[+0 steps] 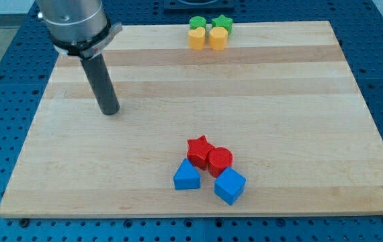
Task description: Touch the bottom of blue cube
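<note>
The blue cube (230,185) lies near the view's bottom edge of the wooden board (279,101), right of centre. It touches a red cylinder (220,160) above it. A red star (199,149) sits left of the cylinder, and a blue triangular block (187,175) lies left of the cube. My tip (110,111) rests on the board at the view's left, far up and left of the blue cube, touching no block.
Four blocks cluster at the view's top edge: a green round block (197,24), a green star (222,23), a yellow hexagon (197,39) and a yellow heart (218,38). A blue perforated table (3,81) surrounds the board.
</note>
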